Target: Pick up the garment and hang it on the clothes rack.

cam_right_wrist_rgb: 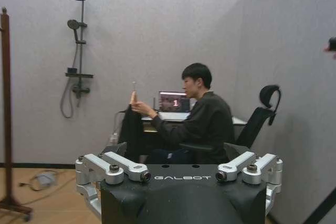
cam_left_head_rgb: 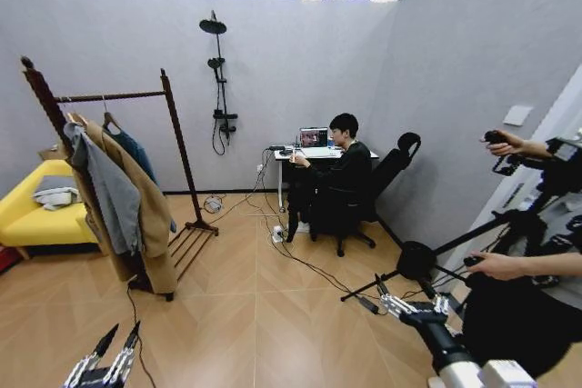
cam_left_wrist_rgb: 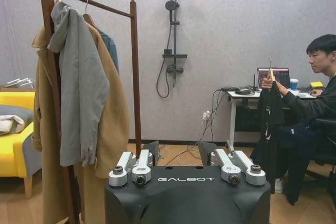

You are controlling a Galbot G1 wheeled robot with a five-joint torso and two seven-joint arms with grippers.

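Looking across a wooden floor in the head view, with the rack (cam_left_head_rgb: 118, 95) standing at ten o'clock, near the back wall. Carrying on its top bar a tan coat (cam_left_head_rgb: 150, 197), a grey top (cam_left_head_rgb: 114, 193) draped over the coat's front, and a teal shirt (cam_left_head_rgb: 136, 147) behind them. All crowding toward the bar's nine o'clock end, leaving the three o'clock half bare. Sitting just beyond the rack at nine o'clock, a yellow sofa (cam_left_head_rgb: 27, 215).

Hanging well apart from the rack, at about one o'clock: the garment (cam_left_head_rgb: 298, 193), at the white bench (cam_left_head_rgb: 284, 154) by the back wall. Being held up there by a seated person's hand (cam_left_head_rgb: 296, 160), gripping the hanger near its hook, with the black cloth falling straight down in front of the bench. Showing the same in the left wrist view: garment (cam_left_wrist_rgb: 270, 124) dangling below the hanger (cam_left_wrist_rgb: 271, 74), beside the bench (cam_left_wrist_rgb: 247, 95) with its laptop (cam_left_wrist_rgb: 278, 76). Also showing in the right wrist view as a dark drape (cam_right_wrist_rgb: 131, 129) under the raised hand.

Hovering low at seven o'clock in the head view: the left pincer (cam_left_head_rgb: 125, 332), fingers spread and pinching nothing, aiming toward the rack. Hovering at five o'clock: the right pincer (cam_left_head_rgb: 375, 294), likewise spread and pinching nothing, aiming toward the bench. Both staying far short of garment and rack.
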